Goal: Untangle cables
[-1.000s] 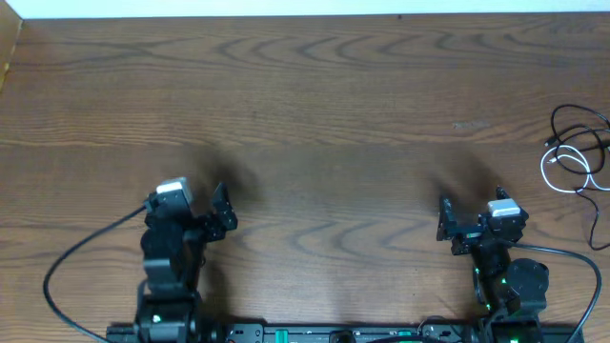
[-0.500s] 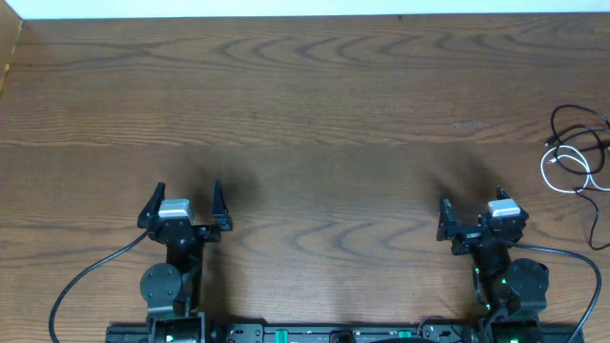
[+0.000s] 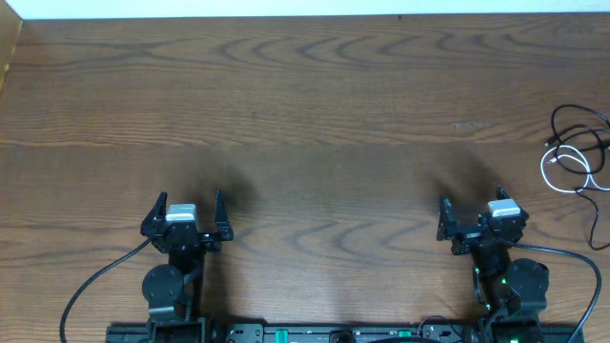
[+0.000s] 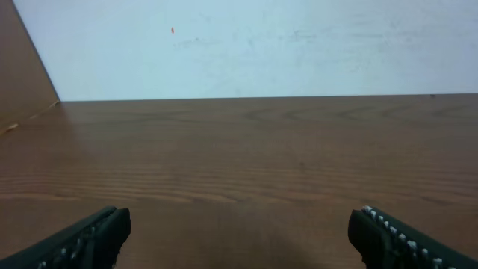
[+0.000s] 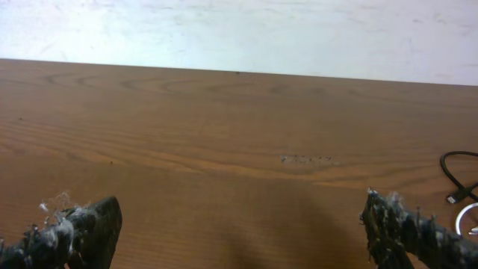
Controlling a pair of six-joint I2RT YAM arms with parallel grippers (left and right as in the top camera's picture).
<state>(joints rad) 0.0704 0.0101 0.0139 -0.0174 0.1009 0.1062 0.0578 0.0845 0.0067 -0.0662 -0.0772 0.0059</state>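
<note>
A thin black cord (image 3: 579, 126) and a thin white cord (image 3: 570, 168) lie tangled together at the far right edge of the wooden table (image 3: 315, 105). In the right wrist view a bit of the black cord (image 5: 454, 178) and the white cord (image 5: 464, 218) shows at the right edge. My right gripper (image 3: 471, 206) is open and empty, left of and nearer than the cords. My left gripper (image 3: 188, 204) is open and empty at the near left, far from the cords. Both grippers also show open in the wrist views, left (image 4: 239, 232) and right (image 5: 243, 224).
A white wall (image 4: 261, 45) runs behind the table's far edge. A wooden side panel (image 4: 22, 82) stands at the far left. Thick black arm cables (image 3: 95, 281) loop at the near edge beside each arm base.
My left arm has swung from pointing right to pointing straight ahead. The right arm and the cords have not moved.
</note>
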